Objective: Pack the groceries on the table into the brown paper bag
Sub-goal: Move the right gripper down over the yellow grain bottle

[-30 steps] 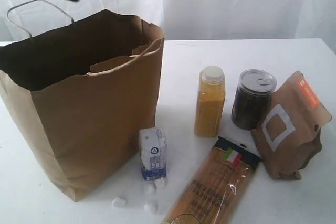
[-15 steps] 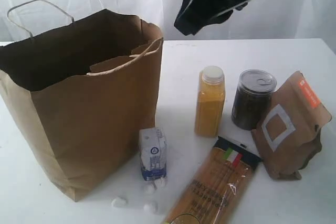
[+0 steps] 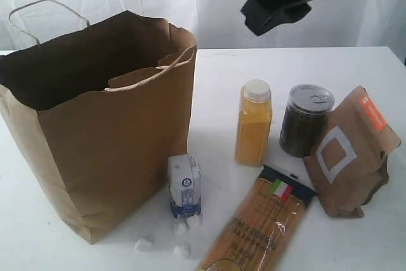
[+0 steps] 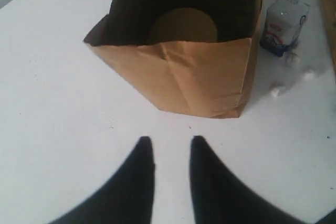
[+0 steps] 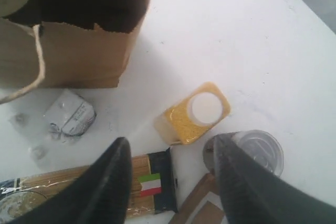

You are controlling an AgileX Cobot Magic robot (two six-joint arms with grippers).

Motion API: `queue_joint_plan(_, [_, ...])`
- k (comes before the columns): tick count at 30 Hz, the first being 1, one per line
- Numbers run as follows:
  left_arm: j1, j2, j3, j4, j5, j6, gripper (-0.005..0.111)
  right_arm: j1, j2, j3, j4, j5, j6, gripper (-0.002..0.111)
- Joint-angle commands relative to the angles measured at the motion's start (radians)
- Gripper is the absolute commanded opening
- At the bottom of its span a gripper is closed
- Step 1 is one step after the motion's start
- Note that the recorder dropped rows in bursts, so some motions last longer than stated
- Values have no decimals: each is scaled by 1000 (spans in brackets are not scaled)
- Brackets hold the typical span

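yellow-orange bottle (image 5: 193,113) below right end effector (image 5: 172,141)

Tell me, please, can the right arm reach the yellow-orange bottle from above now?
Probably yes. The right end effector hangs open above the yellow-orange bottle and nothing lies over it; only the dark can stands close beside it.

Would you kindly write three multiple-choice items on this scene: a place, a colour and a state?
1. Where is the small white-blue carton? A) on the table beside the brown paper bag B) inside that bag C) on the floor
2. What colour is the cap of the yellow-orange bottle? A) red B) white C) black
3. The right gripper is: A) shut on the bottle B) shut on the carton C) open, empty
Answers: 1 A, it stands by the bag's front corner; 2 B, the cap shows white; 3 C, its jaws stand apart with nothing between.
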Motion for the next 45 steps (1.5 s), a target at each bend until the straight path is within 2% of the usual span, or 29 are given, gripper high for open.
queue_joint_plan(1, [2,-98,42,64,68,-172,0,-49,-57,2,-16,-39,57,46])
queue_joint_plan(8, [2,-337,222,128,-28,-200,0,-87,-165,96,-18,-141,93,46])
queue_joint_plan(15, [2,-543,498,119,-269,-290,0,-87,-242,297,21,-300,132,46])
queue_joint_plan(20, [2,-588,632,127,-391,-291,0,-87,-253,404,19,-393,177,46])
queue_joint_plan(25, [2,-586,749,127,-575,-305,0,-87,-251,510,21,-464,259,46])
queue_joint_plan(29, [2,-586,778,127,-651,-305,0,-87,-251,583,21,-484,307,46])
queue_joint_plan(37, [2,-586,778,127,-650,-302,0,-87,-251,671,21,-553,448,47])
queue_joint_plan(45, [2,-586,778,127,-650,-300,0,-87,-197,699,21,-637,479,70])
